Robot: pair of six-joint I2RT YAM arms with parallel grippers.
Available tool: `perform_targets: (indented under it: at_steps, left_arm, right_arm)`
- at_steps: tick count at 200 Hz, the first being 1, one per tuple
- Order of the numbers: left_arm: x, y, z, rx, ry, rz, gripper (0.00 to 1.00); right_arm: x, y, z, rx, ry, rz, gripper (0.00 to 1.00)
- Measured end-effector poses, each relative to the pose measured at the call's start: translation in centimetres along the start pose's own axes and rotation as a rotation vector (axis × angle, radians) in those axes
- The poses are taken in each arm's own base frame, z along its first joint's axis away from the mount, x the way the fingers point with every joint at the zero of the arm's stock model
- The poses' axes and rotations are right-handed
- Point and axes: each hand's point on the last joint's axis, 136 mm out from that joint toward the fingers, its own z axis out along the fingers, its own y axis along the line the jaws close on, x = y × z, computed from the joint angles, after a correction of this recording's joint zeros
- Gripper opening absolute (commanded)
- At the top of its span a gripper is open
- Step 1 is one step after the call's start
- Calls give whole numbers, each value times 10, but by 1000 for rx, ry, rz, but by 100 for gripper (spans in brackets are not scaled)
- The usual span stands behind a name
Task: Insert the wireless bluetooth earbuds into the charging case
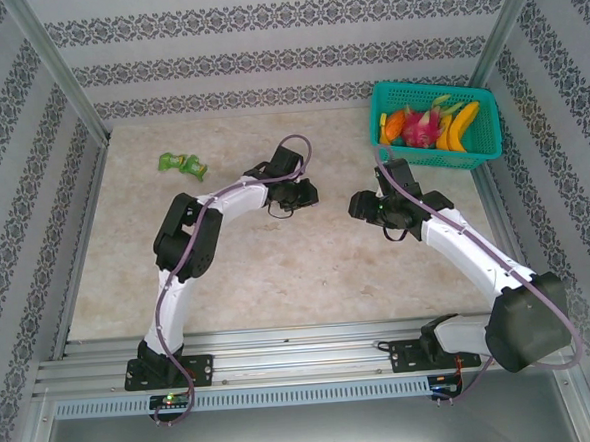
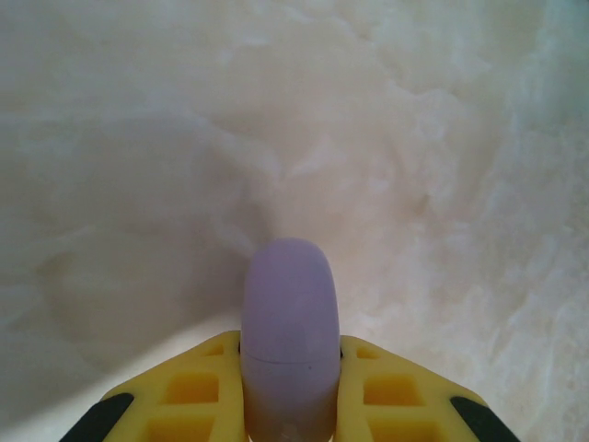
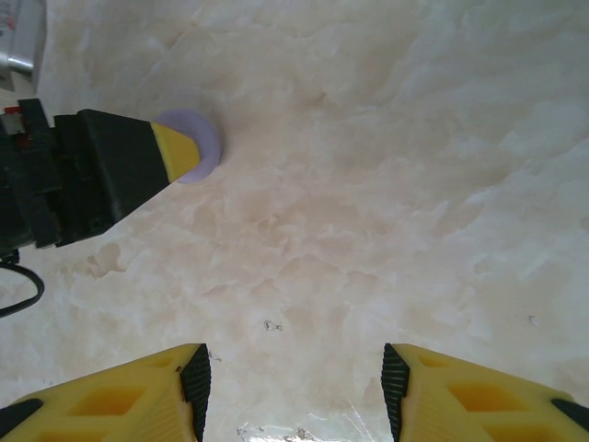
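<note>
The left hand (image 2: 291, 343) is closed tight on a lilac round plastic charging case (image 2: 290, 285). The 2 yellow fingers (image 2: 198, 391) press its 2 flat faces, so the rim with its seam points forward. I judge that this grip is chosen to hold the case steady near the middle of the worktop (image 1: 278, 272), a little toward 12 o'clock, where the other arm can reach it. The seam looks closed, so I cannot tell if any earbud is inside.

In the right wrist view the case is at 10 o'clock, low over the surface or touching it; I cannot say which. The right hand (image 3: 294, 382) is about half open and has hold of nothing. It faces the case from 3 o'clock, probably to help with the lid next.

The worktop is pale cream and stone-like, with cloudy veins. At 1 o'clock stands a teal plastic basket (image 1: 436, 158) of coloured fruit, and at 10 o'clock lies a small green packet (image 1: 182, 165). Walls (image 1: 263, 23) with grey ornamental stripes close 3 sides.
</note>
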Motion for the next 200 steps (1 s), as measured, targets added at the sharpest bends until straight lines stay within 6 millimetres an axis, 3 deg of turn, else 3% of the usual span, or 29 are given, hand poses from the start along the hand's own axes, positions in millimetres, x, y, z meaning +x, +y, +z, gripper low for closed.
perform_targets:
  at_steps: [102, 126, 130, 133, 171, 185, 200]
  left_arm:
    - [6, 10, 1, -48, 38, -29, 55]
    - [5, 8, 0, -51, 36, -23, 79]
    - [4, 8, -2, -53, 35, -13, 96]
    - [3, 8, -2, -55, 33, -18, 100]
    - [-7, 9, -25, -99, 6, 10, 100]
    - [-13, 13, -41, -129, -11, 20, 100]
    - [-21, 12, -62, -151, -41, 43, 100]
  right_arm:
    - [-1, -1, 3, 11, 3, 0, 56]
    - [-3, 0, 1, 8, -3, 0, 57]
    - [-3, 1, 1, 7, -3, -1, 57]
    - [-3, 1, 1, 7, -4, -1, 57]
    - [-8, 3, -2, 4, -19, -3, 68]
    - [-9, 3, -5, 4, -22, -8, 79]
    - [-9, 3, -9, 3, -29, -18, 97]
